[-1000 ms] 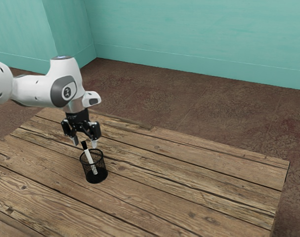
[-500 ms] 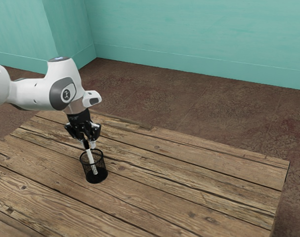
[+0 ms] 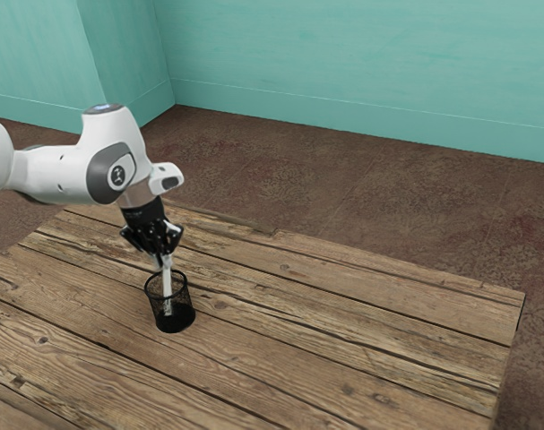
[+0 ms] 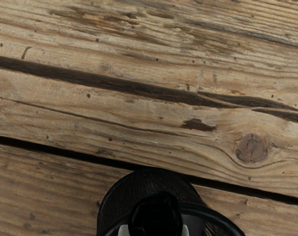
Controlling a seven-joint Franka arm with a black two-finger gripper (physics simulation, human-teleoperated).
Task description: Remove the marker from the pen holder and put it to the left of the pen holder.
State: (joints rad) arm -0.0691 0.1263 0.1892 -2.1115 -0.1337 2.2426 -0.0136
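Just above the pen holder's rim, my gripper point(image 3: 165, 261) is shut on the upper end of the marker point(image 3: 168, 285). The marker's white body runs down inside the black mesh pen holder point(image 3: 177, 321), nearly upright, its lower end still within the mesh walls. In the wrist view the marker's black cap point(image 4: 156, 216) lies between the pale tips of my gripper point(image 4: 154, 230), one on each side, over the dark pen holder point(image 4: 139, 184). The fingers cover part of the cap in the exterior view.
The pen holder stands on a wooden plank table point(image 3: 343, 336), whose far edge runs behind the arm. Bare planks extend from the holder toward the exterior view's right. Brown floor and a teal wall lie beyond.
My gripper came down slightly to the marker's top and its fingers closed on it. The marker, leaning before toward the exterior view's left, now stands more upright inside the holder.
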